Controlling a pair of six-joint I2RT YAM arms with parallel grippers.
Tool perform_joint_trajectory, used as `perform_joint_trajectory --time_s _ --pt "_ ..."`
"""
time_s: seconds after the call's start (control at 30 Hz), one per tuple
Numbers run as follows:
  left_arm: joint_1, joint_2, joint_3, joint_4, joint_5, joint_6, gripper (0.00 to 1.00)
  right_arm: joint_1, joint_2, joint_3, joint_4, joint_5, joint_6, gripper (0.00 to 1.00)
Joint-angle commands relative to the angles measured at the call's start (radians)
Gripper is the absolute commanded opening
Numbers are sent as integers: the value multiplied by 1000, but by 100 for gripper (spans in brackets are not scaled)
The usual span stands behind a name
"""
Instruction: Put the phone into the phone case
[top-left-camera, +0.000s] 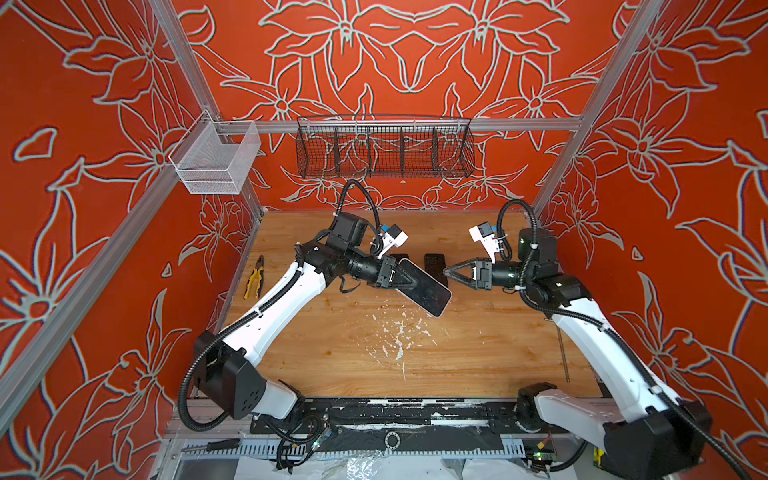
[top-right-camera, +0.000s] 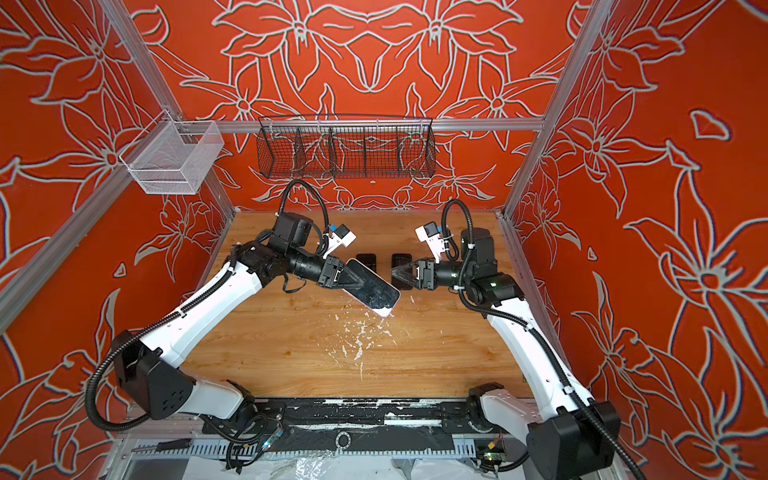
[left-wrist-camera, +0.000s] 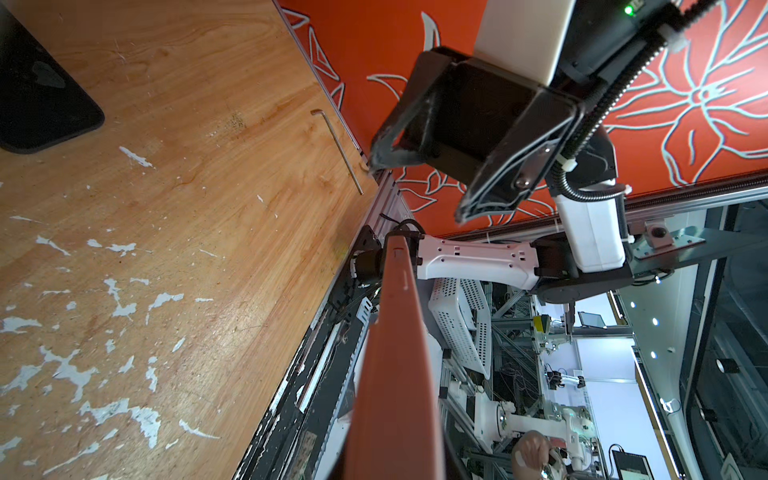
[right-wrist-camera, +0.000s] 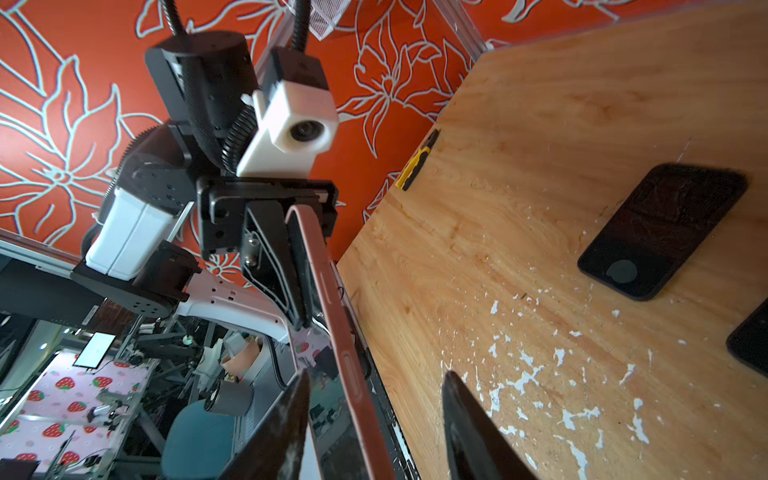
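Two arms (top-left-camera: 282, 299) (top-left-camera: 582, 328) stretched inward, left fingers (top-left-camera: 405, 281) clamping tilted phone (top-left-camera: 430, 291), right fingers (right-wrist-camera: 469, 432) parted

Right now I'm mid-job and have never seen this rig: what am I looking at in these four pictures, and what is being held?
Two white-and-black robot arms stand at the near edge of a wooden table. The two wide pictures look down from overhead and show nearly the same view. The other two come from a camera on each arm's wrist.

The left gripper is shut on a pink-edged phone, held up clear of the table. The right gripper is open and empty, its jaws apart close by the phone.

On the table lie one black phone case and a second black case. Yellow-handled pliers lie at the left edge and a hex key at the right edge. White flecks mark the wood.
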Motion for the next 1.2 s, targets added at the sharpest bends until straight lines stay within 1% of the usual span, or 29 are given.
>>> perform_joint_trajectory --time_s 0.0,0.13,0.23,0.53,0.67,0.77,0.83,0.9,0.93,1.0,1.07,1.13,1.17 --pt "2 9 40 -23 65 58 0 43 29 24 -26 -61 -73 54" --pt "2 21 45 -16 62 54 0 84 69 14 44 -94 -46 55" --pt "2 31 48 -11 63 53 0 103 85 -1 132 -120 5 51" --pt "5 45 30 81 74 -14 0 129 138 -40 292 -150 100 28" --pt "14 50 22 125 79 -51 0 131 154 -65 370 -160 149 22" --pt "23 53 24 127 79 -57 0 131 157 -67 385 -160 154 16" --pt "32 49 19 136 74 -68 0 131 160 -68 392 -159 160 10" --pt "44 43 1 175 71 -100 5 130 165 -68 410 -157 177 7" --pt "50 37 -13 204 67 -124 9 131 167 -68 419 -155 187 5" --pt "70 26 -51 297 63 -198 20 131 174 -68 430 -140 204 3" --pt "98 9 -118 438 53 -310 26 131 179 -69 447 -109 237 1" --pt "125 -8 -186 581 33 -432 34 130 186 -75 484 -75 293 0" --pt "137 -17 -223 658 16 -497 34 130 192 -81 518 -58 335 0"
